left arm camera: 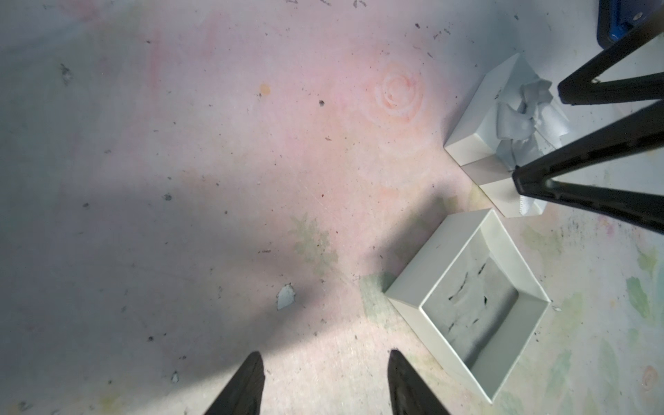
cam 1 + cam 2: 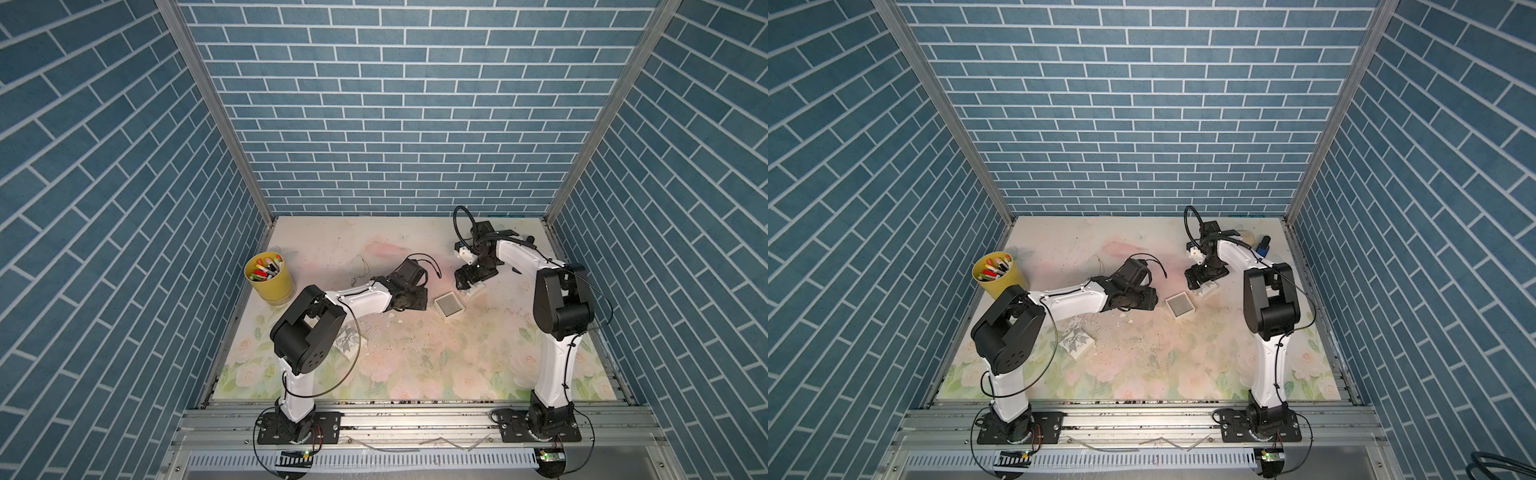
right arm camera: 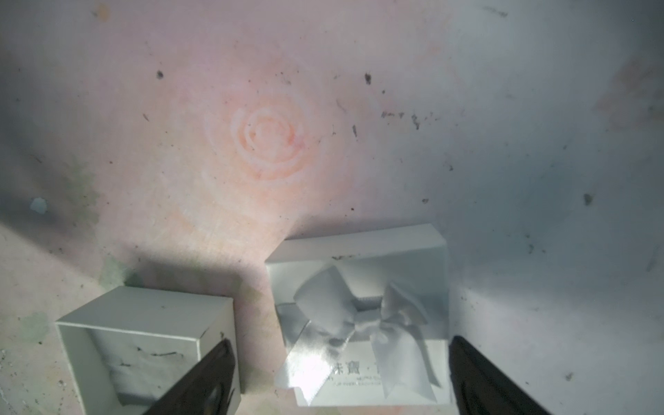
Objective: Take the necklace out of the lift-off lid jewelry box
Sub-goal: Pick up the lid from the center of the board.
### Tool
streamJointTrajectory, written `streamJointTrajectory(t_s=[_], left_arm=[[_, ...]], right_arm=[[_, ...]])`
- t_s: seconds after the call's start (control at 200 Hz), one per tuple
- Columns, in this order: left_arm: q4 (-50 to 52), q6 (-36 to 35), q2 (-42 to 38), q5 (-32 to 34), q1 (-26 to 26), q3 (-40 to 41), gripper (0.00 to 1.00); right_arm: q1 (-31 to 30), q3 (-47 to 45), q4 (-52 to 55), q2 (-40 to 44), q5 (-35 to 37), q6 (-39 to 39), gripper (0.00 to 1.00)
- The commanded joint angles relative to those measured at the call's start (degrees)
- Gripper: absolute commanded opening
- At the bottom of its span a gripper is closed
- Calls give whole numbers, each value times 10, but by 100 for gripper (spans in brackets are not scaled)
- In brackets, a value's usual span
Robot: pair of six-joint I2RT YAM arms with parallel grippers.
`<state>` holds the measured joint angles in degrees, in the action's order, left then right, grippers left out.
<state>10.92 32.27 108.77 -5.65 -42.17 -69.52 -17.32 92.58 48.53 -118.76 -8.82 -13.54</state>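
The white jewelry box base (image 2: 450,306) (image 2: 1180,304) stands open on the floral mat. Its grey torn pad (image 1: 474,305) shows no necklace. Its lid with a silver bow (image 3: 359,316) (image 1: 503,118) lies on the mat just beyond it. My right gripper (image 3: 339,350) (image 2: 467,282) is open, a finger on either side of the lid. My left gripper (image 1: 325,363) (image 2: 417,300) is open over bare mat beside the base. A thin looped chain that looks like the necklace (image 2: 358,267) (image 2: 1098,262) lies on the mat, behind the left arm.
A yellow cup of markers (image 2: 270,276) (image 2: 998,276) stands at the left edge. A second small box with a patterned lid (image 2: 351,343) (image 2: 1075,340) sits under the left arm. A blue object (image 2: 1263,245) is at the back right. Small white scraps (image 1: 285,296) dot the mat.
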Motion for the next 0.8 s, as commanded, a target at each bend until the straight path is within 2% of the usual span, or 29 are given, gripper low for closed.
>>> streamJointTrajectory(t_s=[0.0, 0.205, 0.555, 0.795], left_arm=[[10, -10, 14, -3, 0, -11, 57], [10, -13, 15, -4, 0, -11, 57], [4, -19, 3, -3, 1, -2, 57], [-25, -16, -29, -7, 6, 31, 57]], right_arm=[[5, 18, 26, -19, -4, -40, 93], [6, 28, 24, -38, -2, -40, 91], [6, 5, 1, -8, -12, -21, 69], [8, -32, -4, 45, -37, 22, 68]])
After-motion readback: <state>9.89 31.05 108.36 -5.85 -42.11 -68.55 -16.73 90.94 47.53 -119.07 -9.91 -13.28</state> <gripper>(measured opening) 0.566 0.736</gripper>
